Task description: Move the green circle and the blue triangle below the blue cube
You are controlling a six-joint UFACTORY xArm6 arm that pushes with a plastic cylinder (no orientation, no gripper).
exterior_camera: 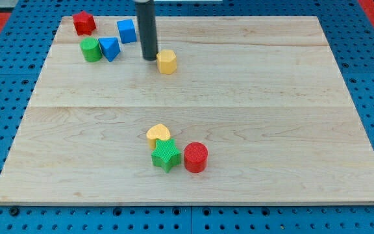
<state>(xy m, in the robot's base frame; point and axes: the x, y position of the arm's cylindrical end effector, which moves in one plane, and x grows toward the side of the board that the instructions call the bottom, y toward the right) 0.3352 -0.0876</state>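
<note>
A pale wooden board (239, 97) fills most of the view, lying on a blue pegboard (5, 130). My rod comes down from the view's top, and my tip (149, 58) rests on the board, holding nothing, just left of the yellow hexagon (167, 62).

The blue cube (127, 30) sits up and to the left of my tip. Below it, the blue triangle (110, 48) touches the green circle (91, 49) on its left. The red star (84, 23) lies near the top left corner.

Near the view's bottom, well apart from my tip, a yellow heart (158, 134), green star (165, 155) and red cylinder (195, 157) cluster together.
</note>
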